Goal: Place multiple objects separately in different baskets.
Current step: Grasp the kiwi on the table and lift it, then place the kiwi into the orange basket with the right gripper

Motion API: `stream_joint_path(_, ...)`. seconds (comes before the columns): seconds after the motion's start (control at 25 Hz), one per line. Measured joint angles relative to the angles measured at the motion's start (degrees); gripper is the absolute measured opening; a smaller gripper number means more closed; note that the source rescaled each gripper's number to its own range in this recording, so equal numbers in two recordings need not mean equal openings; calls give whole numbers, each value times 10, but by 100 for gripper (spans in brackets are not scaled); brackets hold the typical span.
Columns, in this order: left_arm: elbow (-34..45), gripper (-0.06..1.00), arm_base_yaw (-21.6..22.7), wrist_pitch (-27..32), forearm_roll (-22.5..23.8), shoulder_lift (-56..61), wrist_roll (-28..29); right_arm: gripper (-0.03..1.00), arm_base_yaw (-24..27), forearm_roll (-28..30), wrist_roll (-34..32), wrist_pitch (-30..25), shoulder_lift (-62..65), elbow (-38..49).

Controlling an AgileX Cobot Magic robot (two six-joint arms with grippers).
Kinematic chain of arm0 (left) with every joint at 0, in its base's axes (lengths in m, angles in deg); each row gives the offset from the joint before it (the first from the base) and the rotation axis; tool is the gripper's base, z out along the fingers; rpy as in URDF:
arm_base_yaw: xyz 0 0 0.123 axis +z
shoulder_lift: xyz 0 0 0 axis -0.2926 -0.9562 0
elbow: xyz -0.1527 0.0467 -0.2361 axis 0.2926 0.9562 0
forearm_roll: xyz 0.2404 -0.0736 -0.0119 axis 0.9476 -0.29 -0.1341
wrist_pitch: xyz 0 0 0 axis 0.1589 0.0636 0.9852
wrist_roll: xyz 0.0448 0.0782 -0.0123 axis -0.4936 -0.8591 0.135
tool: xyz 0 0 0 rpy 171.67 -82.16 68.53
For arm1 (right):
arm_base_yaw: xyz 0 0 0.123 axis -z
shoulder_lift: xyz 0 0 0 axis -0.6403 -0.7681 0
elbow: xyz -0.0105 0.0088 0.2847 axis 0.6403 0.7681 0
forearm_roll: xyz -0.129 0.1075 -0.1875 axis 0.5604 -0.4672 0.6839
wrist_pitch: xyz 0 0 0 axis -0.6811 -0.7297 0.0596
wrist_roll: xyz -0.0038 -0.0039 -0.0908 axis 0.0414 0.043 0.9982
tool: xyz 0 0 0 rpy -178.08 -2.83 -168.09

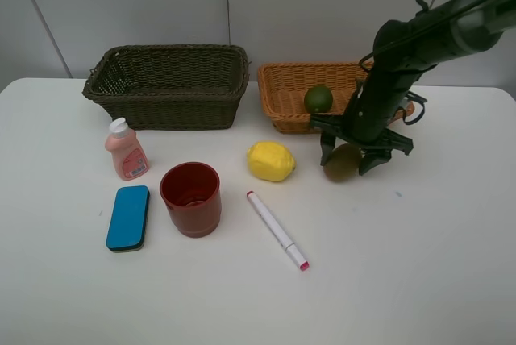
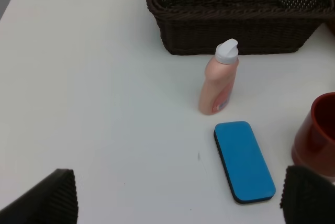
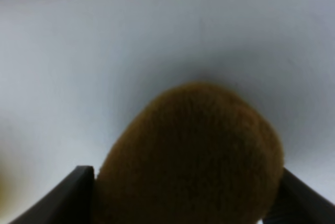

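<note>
The brown kiwi (image 3: 193, 156) lay on the worktop (image 1: 419, 264), toward the far edge and right of centre, just in front of the light orange-tan basket (image 1: 282, 87). That basket already held the green lime (image 1: 318, 98).

The right gripper (image 1: 348, 158) stood over the kiwi with one finger against each flank. We read this as a grasp on the fruit, which rested on the worktop. The left gripper (image 2: 180, 203) was released, its fingers spread wide above the near left part of the worktop, holding nothing.

Handling notes:
- We judged the kiwi light and firm, though likely to bruise under hard pressure.
- Its fuzzy skin should resist slipping.
- Its oval form may roll if released early.
- We advised holding it across the short axis, at the widest point, with moderate force.
</note>
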Motion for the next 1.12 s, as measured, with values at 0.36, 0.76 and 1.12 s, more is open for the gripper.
stream_joint_path(0.36,0,100,0,0,0,0,0,62,0,7,0,-16,0,-8)
stream_joint_path(0.76,0,100,0,0,0,0,0,62,0,30,0,-120,38,-60)
stream_joint_path(1.12,0,100,0,0,0,0,0,62,0,58,0,-184,85,-129)
